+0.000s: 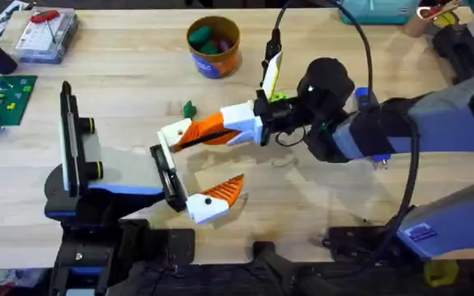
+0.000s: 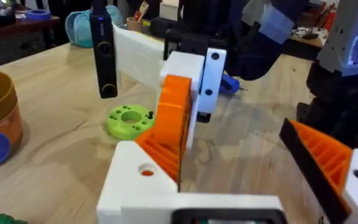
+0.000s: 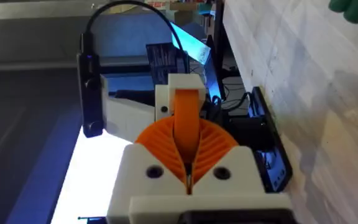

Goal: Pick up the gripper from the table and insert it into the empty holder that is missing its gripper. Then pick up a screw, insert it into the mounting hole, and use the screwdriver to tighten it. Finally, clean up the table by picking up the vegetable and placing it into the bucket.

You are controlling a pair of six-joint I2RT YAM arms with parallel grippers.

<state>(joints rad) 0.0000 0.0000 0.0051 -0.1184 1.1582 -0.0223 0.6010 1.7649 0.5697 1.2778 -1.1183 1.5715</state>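
Partly readable text on the bucket's (image 1: pixel 213 47) blue label.

Light wood table (image 1: pixel 369 205); cluttered dark side table (image 2: pixel 17 28) behind

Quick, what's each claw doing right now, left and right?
Left claw: open, holding nothing.
Right claw: closed, holding nothing.
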